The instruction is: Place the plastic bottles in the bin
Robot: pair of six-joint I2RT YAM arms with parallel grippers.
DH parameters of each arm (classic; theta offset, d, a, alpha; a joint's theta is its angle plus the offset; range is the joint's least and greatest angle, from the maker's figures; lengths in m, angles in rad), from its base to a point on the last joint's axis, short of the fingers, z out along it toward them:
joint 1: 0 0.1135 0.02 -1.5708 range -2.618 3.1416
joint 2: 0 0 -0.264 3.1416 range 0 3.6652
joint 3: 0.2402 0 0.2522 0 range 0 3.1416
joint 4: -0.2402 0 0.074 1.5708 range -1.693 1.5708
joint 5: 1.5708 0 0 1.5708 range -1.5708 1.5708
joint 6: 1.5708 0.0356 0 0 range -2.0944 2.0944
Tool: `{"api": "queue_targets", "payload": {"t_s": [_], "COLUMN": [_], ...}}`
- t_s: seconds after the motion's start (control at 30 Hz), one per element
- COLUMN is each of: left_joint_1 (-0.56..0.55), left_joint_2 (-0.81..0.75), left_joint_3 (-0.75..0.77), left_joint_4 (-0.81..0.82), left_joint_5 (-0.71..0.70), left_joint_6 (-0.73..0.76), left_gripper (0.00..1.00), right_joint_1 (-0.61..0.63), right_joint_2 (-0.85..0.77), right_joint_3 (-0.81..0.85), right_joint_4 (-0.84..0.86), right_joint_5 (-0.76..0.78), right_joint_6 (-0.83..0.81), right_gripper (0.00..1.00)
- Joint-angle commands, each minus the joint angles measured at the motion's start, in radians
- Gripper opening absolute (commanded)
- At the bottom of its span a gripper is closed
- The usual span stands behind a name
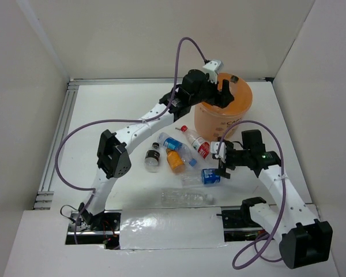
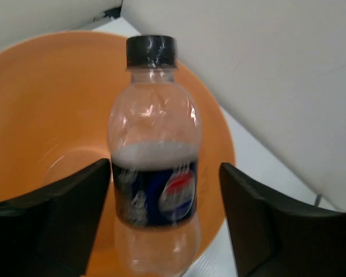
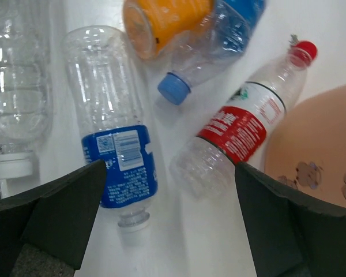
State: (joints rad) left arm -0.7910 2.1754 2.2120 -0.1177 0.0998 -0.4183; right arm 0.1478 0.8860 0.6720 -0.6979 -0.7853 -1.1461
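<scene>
Plastic bottles: seven counted. One Pepsi bottle (image 2: 155, 173), black cap and dark label, upright over the open mouth of the bin (image 2: 46, 104) and slightly blurred. It stands between the jaws of the left gripper (image 2: 164, 170); the jaws are apart, with a gap on either side of the bottle and neither touching it. Six lie on the white counter (image 1: 104, 109) in front of the bin: one black-labelled bottle (image 1: 153, 157), black cap, furthest left; one orange bottle (image 1: 174, 161) just beside it; one blue-capped bottle (image 3: 210, 46), blue label, just beside the orange one; one red-labelled bottle (image 3: 242, 130), red cap, nearest the bin; one blue-labelled bottle (image 3: 118, 147), clear body, mouth toward the wrist camera; one unlabelled clear bottle (image 1: 187, 198), white cap, nearest the arm bases. Bin: one, round, translucent orange, dark print on its side. Right gripper (image 3: 170, 167): one, above the counter over the blue-labelled and red-labelled bottles, jaws apart and clear of both.
</scene>
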Motion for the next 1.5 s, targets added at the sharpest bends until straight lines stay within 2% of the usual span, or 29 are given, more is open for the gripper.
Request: {"api": "queue_targets", "payload": {"t_s": [0.0, 0.03, 0.17, 0.27, 0.37, 0.43, 0.47, 0.5, 0.57, 0.6, 0.63, 0.67, 0.7, 0.83, 0.87, 0.97, 1.07, 1.2, 1.37, 1.47], "left_joint_1": [-0.005, -0.005, -0.005, -0.005, -0.005, -0.005, -0.005, -0.005, -0.005, -0.005, -0.005, 0.004, 0.004, 0.036, 0.036, 0.056, 0.079, 0.13, 0.184, 0.205], "left_joint_2": [-0.013, -0.012, -0.023, -0.101, -0.267, -0.372, -0.484, -0.54, -0.703, -0.756, -0.804, -0.847, -0.923, -1.048, -1.062, -1.074, -1.04, -0.987, -0.942, -0.933], "left_joint_3": [0.034, 0.047, 0.069, 0.039, -0.125, -0.321, -0.395, -0.552, -0.711, -0.865, -0.938, -1.001, -1.105, -1.288, -1.314, -1.377, -1.39, -1.39, -1.402, -1.414], "left_joint_4": [0.061, 0.061, 0.052, 0.012, -0.031, -0.063, -0.077, -0.106, -0.128, -0.128, -0.138, -0.151, -0.151, -0.174, -0.16, -0.139, -0.138, -0.117, -0.094, -0.08], "left_joint_5": [-0.025, -0.025, -0.025, -0.057, -0.118, -0.162, -0.222, -0.253, -0.325, -0.345, -0.366, -0.382, -0.391, -0.4, -0.4, -0.379, -0.365, -0.324, -0.281, -0.255], "left_joint_6": [0.003, 0.003, 0.012, 0.053, 0.101, 0.113, 0.113, 0.098, 0.05, 0.035, 0.017, -0.009, -0.054, -0.152, -0.163, -0.183, -0.183, -0.195, -0.195, -0.185], "left_gripper": [0.92, 1.0, 1.0, 1.0, 1.0, 1.0, 1.0, 1.0, 1.0, 1.0, 1.0, 1.0, 1.0, 1.0, 1.0, 1.0, 1.0, 1.0, 1.0, 1.0], "right_joint_1": [0.055, 0.07, 0.137, 0.174, 0.214, 0.228, 0.237, 0.246, 0.26, 0.269, 0.285, 0.294, 0.303, 0.303, 0.303, 0.303, 0.315, 0.338, 0.338, 0.338], "right_joint_2": [0.001, 0.022, 0.057, 0.1, 0.142, 0.166, 0.191, 0.206, 0.25, 0.264, 0.275, 0.275, 0.289, 0.309, 0.309, 0.24, 0.13, 0.07, 0.039, 0.06], "right_joint_3": [-0.022, -0.034, -0.061, -0.061, -0.092, -0.101, -0.115, -0.124, -0.124, -0.136, -0.137, -0.152, -0.166, -0.146, -0.125, -0.014, 0.113, 0.28, 0.431, 0.501], "right_joint_4": [-0.051, -0.042, 0.012, 0.012, 0.053, 0.099, 0.138, 0.156, 0.184, 0.184, 0.208, 0.209, 0.209, 0.117, 0.082, -0.055, -0.123, -0.123, 0.062, 0.193], "right_joint_5": [-0.034, -0.034, 0.026, 0.049, 0.099, 0.141, 0.15, 0.15, 0.175, 0.175, 0.198, 0.198, 0.213, 0.213, 0.192, 0.138, 0.075, 0.05, 0.05, 0.122], "right_joint_6": [-0.093, -0.093, -0.107, -0.159, -0.17, -0.17, -0.17, -0.17, -0.17, -0.17, -0.17, -0.17, -0.193, -0.291, -0.291, -0.3, -0.256, -0.115, 0.128, 0.236], "right_gripper": [0.99, 0.99, 0.99, 0.99, 0.99, 0.99, 0.99, 0.99, 0.99, 0.99, 0.99, 0.97, 0.88, 0.52, 0.43, 0.37, 0.36, 0.36, 0.35, 0.35]}}
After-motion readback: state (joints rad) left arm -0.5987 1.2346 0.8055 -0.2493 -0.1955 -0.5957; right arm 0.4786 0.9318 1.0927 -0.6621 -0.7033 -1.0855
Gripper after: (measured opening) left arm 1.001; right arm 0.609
